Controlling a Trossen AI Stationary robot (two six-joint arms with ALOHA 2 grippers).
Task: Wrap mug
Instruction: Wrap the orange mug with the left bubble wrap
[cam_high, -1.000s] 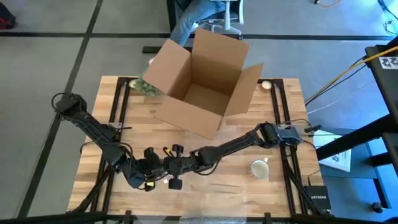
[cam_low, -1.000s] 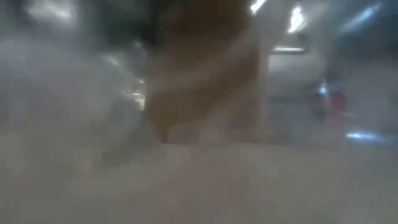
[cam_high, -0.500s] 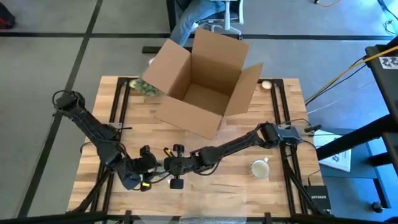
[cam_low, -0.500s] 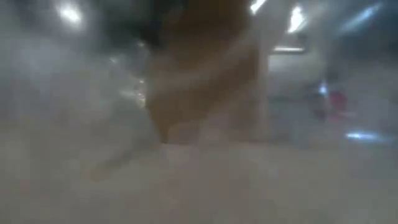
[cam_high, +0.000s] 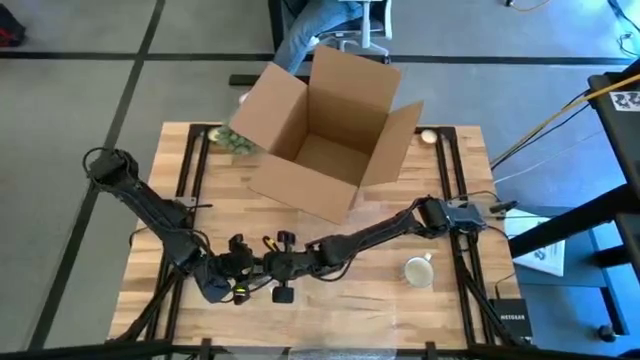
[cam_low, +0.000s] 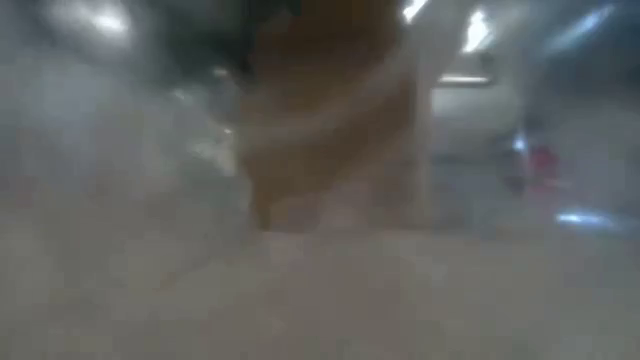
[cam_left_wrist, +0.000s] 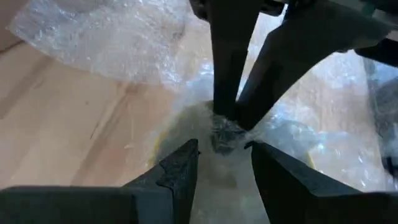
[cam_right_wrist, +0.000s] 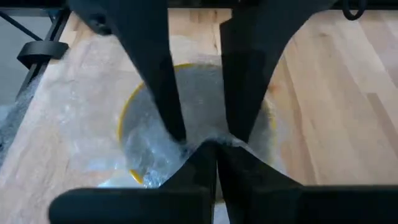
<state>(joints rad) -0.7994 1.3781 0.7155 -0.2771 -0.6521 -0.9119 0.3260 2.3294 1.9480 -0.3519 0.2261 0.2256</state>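
Two grippers met over one bubble wrap (cam_left_wrist: 118, 43) sheet: right gripper (cam_right_wrist: 216, 148) pinched it, left gripper (cam_left_wrist: 222, 152) stood parted around it.

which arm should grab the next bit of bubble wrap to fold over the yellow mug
Left, probably. The right gripper is shut on the bubble wrap bunched over the yellow mug, so it is occupied. The left gripper faces that pinch with fingers open, holding nothing, free to take loose film.

Pale wooden table (cam_high: 400, 320) with smooth planked grain, matt brown cardboard box (cam_high: 325, 130), clear crinkled bubble wrap (cam_left_wrist: 112, 37) with glossy highlights, glossy cream ceramic-looking mug (cam_high: 417, 270), matt black plastic fingers (cam_right_wrist: 149, 74)
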